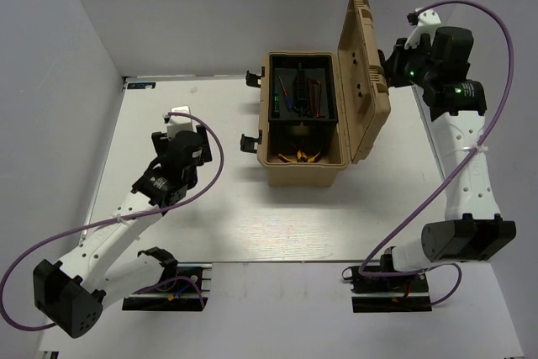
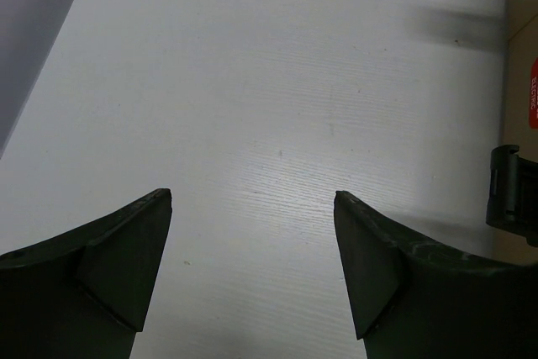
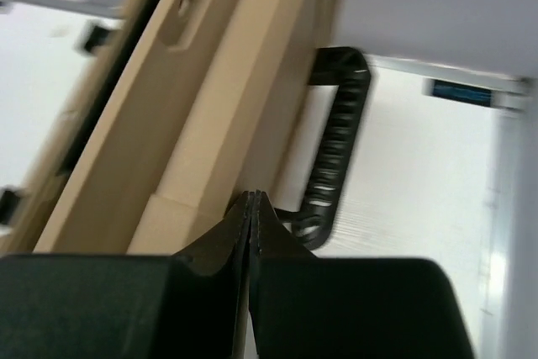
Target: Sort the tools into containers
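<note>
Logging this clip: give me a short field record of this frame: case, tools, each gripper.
case: tan case, open, lid upright along its right side
tools: yellow-handled pliers in the case's near compartment, hex keys in its far black tray
left gripper: open, empty, above bare table
right gripper: shut, tips at the lid's outer face beside the black handle
loose tools: none visible on the table

Tools (image 1: 296, 94) inside tan case (image 1: 303, 176): clear enough to tell apart. Left wrist view crops case at right edge. Case handle (image 3: 336, 149) blurred.
</note>
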{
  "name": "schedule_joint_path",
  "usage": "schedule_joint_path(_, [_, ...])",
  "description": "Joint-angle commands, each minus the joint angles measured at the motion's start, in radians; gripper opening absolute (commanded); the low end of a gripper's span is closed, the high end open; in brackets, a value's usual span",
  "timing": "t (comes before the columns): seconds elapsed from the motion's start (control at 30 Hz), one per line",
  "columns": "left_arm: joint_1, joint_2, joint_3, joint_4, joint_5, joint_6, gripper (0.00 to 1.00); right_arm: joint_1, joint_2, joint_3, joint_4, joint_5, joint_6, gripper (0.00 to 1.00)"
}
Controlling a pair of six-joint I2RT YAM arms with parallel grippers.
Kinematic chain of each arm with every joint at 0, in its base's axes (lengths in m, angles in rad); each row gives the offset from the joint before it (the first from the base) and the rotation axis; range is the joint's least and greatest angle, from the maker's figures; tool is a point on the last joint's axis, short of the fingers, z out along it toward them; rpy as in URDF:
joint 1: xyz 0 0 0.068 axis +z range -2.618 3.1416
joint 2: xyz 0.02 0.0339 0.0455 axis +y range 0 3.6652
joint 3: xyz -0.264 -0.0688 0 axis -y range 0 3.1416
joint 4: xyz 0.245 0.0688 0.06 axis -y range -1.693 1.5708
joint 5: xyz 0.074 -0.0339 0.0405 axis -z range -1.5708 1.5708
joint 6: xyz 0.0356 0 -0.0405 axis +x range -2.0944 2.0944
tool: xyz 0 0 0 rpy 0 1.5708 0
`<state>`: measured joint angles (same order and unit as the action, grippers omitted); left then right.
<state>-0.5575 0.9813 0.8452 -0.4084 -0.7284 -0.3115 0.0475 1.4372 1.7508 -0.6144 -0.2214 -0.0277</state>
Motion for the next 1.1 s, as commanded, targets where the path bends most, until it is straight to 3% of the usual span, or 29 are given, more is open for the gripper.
schedule_joint_path(0.0, [0.005,-0.024,-0.012,0.005,-0.023,-0.003,0.88,-0.008,0.011,0.055,0.002,-0.367,0.118,0.0])
schedule_joint_path(0.17, [0.005,-0.024,-0.012,0.005,-0.023,-0.003,0.88,-0.012,0.022,0.046,0.074,-0.648,0.216,0.0])
schedule_joint_path(0.37, [0.005,-0.024,-0.012,0.005,-0.023,-0.003,0.89,-0.009,0.014,-0.014,0.196,-0.782,0.318,0.0])
schedule_joint_path(0.5, [0.005,-0.024,-0.012,0.005,-0.023,-0.012,0.89,-0.009,-0.033,-0.039,0.196,-0.69,0.276,0.0])
schedule_joint_path(0.7, [0.005,-0.024,-0.012,0.005,-0.013,-0.012,0.89,-0.006,-0.09,-0.085,0.147,-0.403,0.219,0.0])
schedule_joint_path(0.8, [0.005,-0.024,-0.012,0.005,0.027,0.012,0.96,-0.009,-0.113,-0.146,0.117,-0.285,0.161,0.0])
schedule_joint_path(0.9, [0.005,-0.035,-0.021,0.019,0.092,0.052,0.99,-0.005,-0.129,-0.214,0.079,-0.233,0.111,0.14])
schedule_joint_path(0.97, [0.005,-0.044,-0.021,0.042,0.139,0.067,0.99,0.002,-0.124,-0.237,0.064,-0.214,0.08,0.32])
schedule_joint_path(1.0, [0.005,-0.062,-0.032,0.052,0.159,0.077,0.99,0.02,-0.107,-0.263,0.003,-0.119,0.033,0.42])
schedule_joint_path(1.07, [0.005,-0.062,-0.032,0.052,0.175,0.087,0.99,0.026,-0.089,-0.287,-0.042,-0.074,-0.032,0.47])
